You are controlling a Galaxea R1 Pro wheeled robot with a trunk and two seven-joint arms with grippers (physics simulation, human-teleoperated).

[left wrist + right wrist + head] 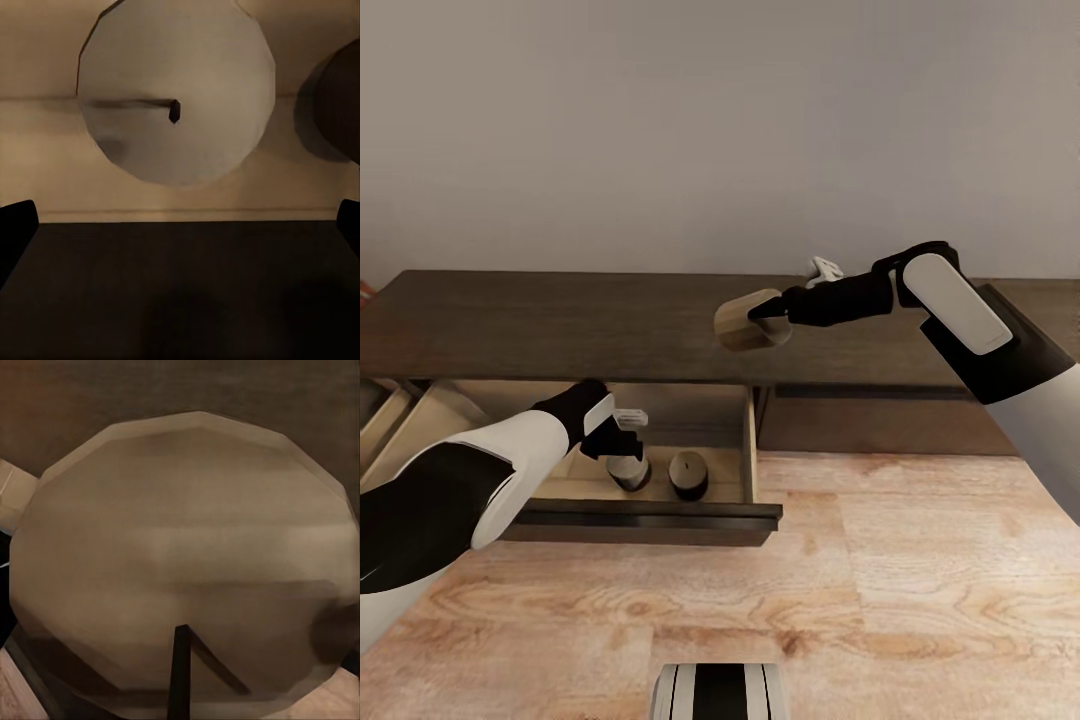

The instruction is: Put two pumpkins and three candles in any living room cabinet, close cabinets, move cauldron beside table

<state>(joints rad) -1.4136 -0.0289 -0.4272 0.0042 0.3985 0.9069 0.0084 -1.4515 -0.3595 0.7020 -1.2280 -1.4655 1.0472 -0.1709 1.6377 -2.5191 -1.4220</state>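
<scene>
The cabinet (560, 322) is a long low dark-brown unit with one drawer (650, 520) pulled out, its inside pale wood. Two candles stand in that drawer, one (630, 472) directly under my left gripper (622, 440) and another (688, 475) just to its right. In the left wrist view the near candle (176, 90) shows its round top and wick. The dark fingers (15, 232) stand wide apart and short of it, so the gripper is open. My right gripper (770, 315) is shut on a third candle (745, 320), held tilted above the cabinet top. That candle (180, 547) looms close in the right wrist view.
A plain wall rises behind the cabinet. A second drawer (390, 420) stands partly out at the far left. The drawer front (860, 420) to the right of the open one is shut. Light wood floor (880, 600) lies in front, with my base (720, 695) at its near edge.
</scene>
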